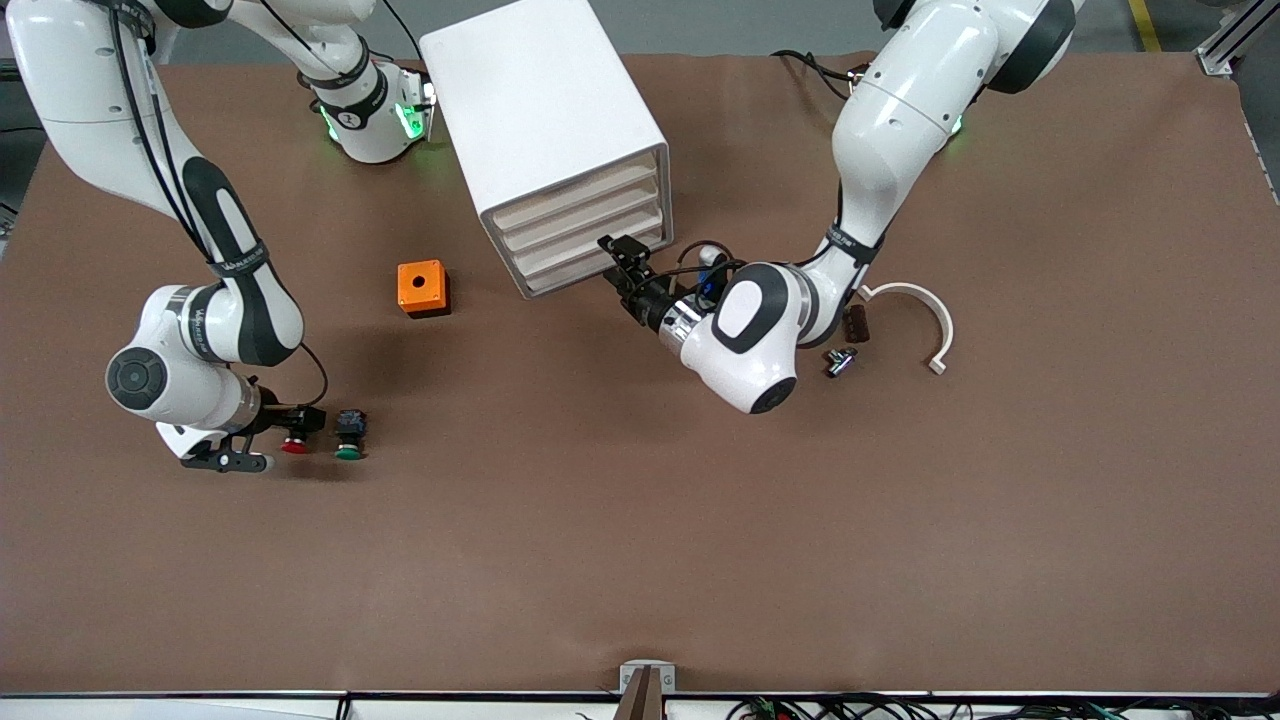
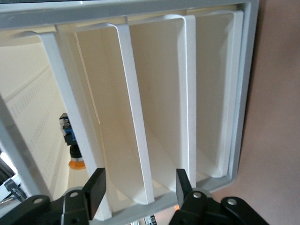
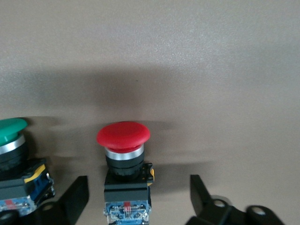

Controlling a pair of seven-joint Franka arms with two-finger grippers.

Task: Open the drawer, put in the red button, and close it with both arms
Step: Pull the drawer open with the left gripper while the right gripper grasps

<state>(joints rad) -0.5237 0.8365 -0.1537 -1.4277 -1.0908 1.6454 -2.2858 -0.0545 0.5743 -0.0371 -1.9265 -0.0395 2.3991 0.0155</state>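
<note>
Red button (image 3: 123, 136) on table between right hand (image 3: 139, 197) fingers, untouched.

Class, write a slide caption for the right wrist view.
Right gripper open around the red button, green-capped button beside it.

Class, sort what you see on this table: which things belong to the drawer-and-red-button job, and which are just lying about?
Belongs to the job:
- red button
- drawer cabinet
- left end effector, at a drawer front
- right end effector, around the red button

Lying about:
- green button
- orange box
- white curved piece
- small metal part
</note>
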